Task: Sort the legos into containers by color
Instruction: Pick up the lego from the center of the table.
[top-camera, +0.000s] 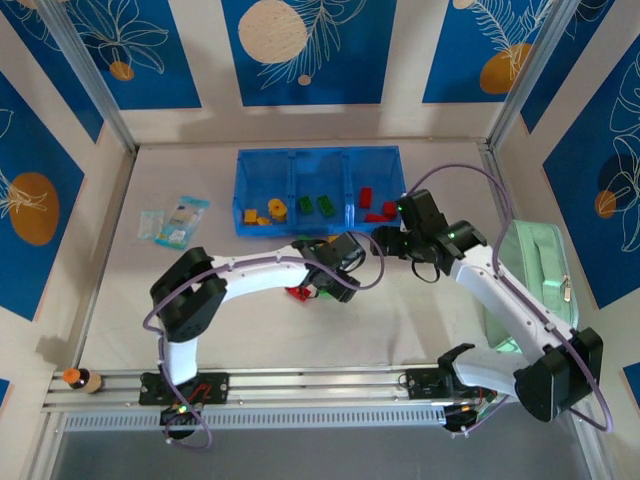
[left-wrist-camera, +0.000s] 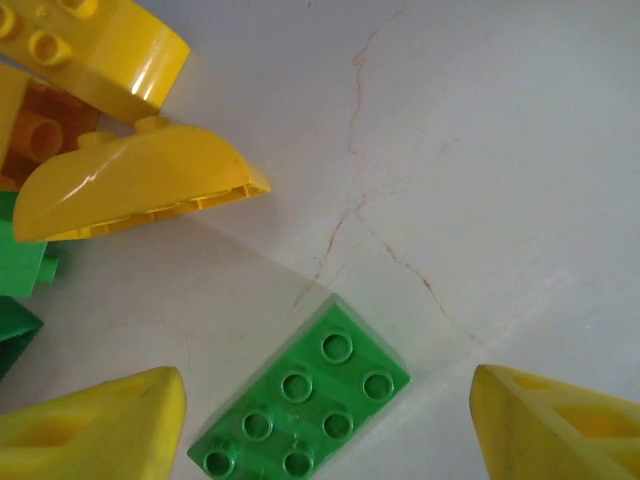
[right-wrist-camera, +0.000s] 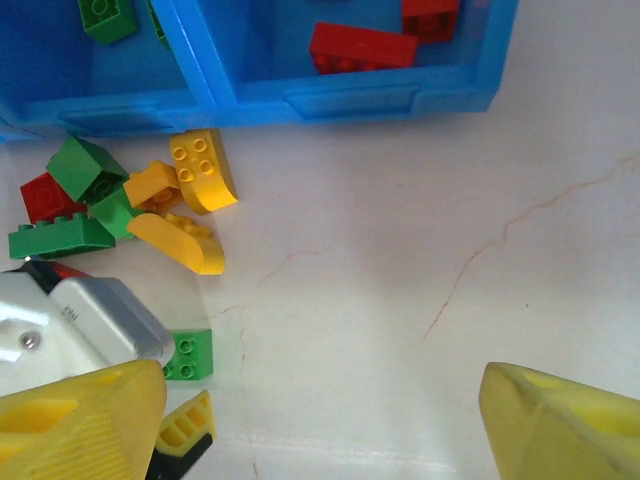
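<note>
The legos (right-wrist-camera: 200, 170) are red, green and yellow, the tray (right-wrist-camera: 350, 100) translucent blue, the case (top-camera: 530, 260) mint green.

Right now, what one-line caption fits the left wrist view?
Left jaws open over a flat green brick on the white table, curved yellow bricks heaped at upper left.

One blue tray (top-camera: 318, 229) at twelve o'clock, three compartments (top-camera: 265, 180) — two green bricks (top-camera: 304, 205) in the middle, three red bricks (top-camera: 366, 195) in the right. Three yellow bricks (right-wrist-camera: 203, 170) loose at ten o'clock in the right wrist view. One mint-green case (top-camera: 530, 265) at three o'clock.
</note>
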